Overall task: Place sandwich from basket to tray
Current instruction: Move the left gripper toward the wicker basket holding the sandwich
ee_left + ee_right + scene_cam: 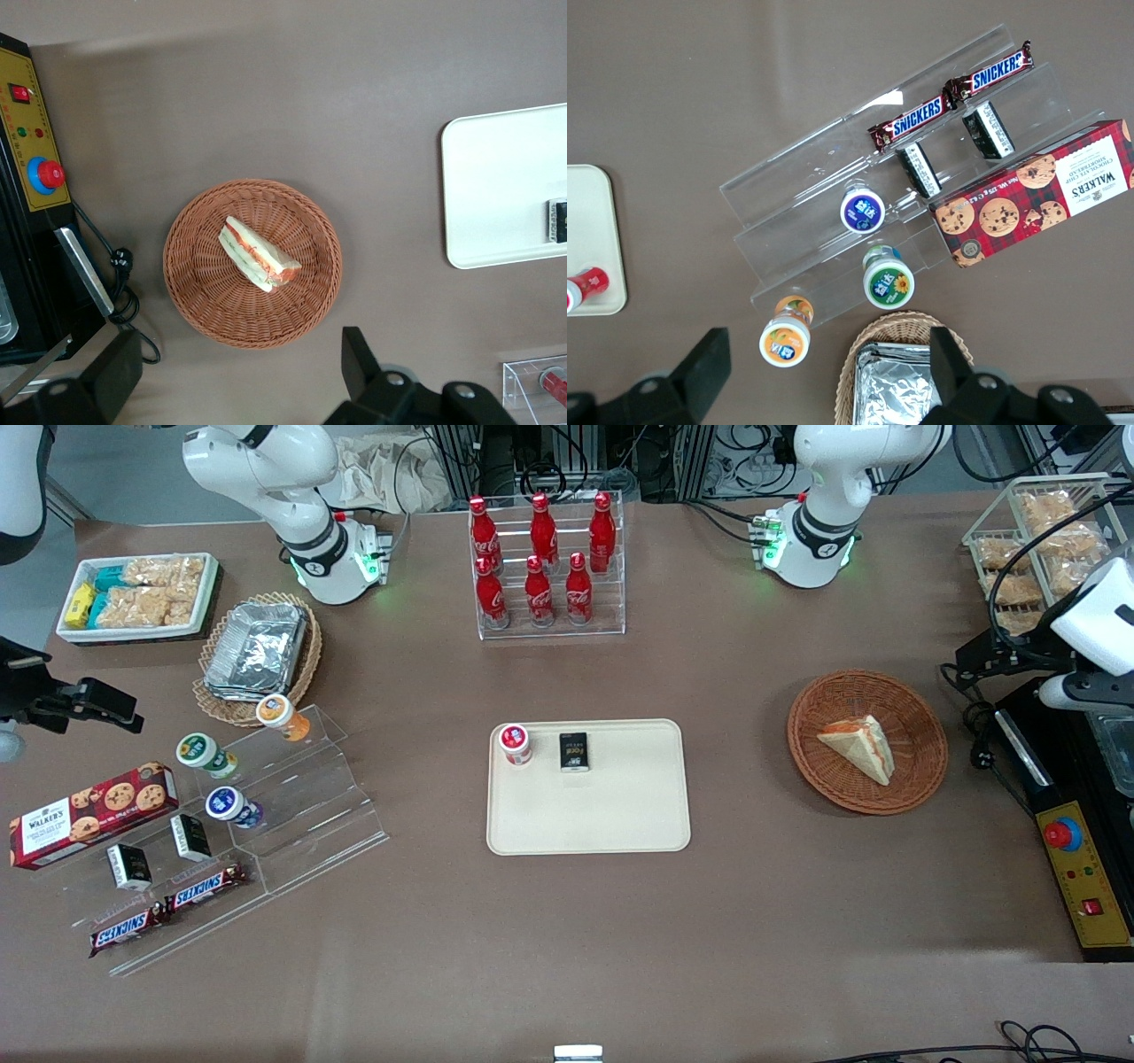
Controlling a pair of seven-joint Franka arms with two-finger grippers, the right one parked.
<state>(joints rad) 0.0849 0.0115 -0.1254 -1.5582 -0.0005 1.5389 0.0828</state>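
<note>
The sandwich [859,748] [257,257], a pale bread wedge with orange-red and green filling, lies in the round reddish-brown wicker basket [811,771] [204,301]. The cream tray [620,815] [496,195] lies flat at mid-table, toward the parked arm's end from the basket. My left gripper [974,664] [237,376] hangs high above the table, beside the basket on the working arm's end. It is open wide, with only bare table between its black fingers [359,363]. It touches neither the basket nor the sandwich.
A red-capped cup [515,742] and a black packet [574,750] stand on the tray. A black control box with a red button [1063,834] and a cable [979,731] sit close to the basket. A cola bottle rack [545,567] stands farther from the camera.
</note>
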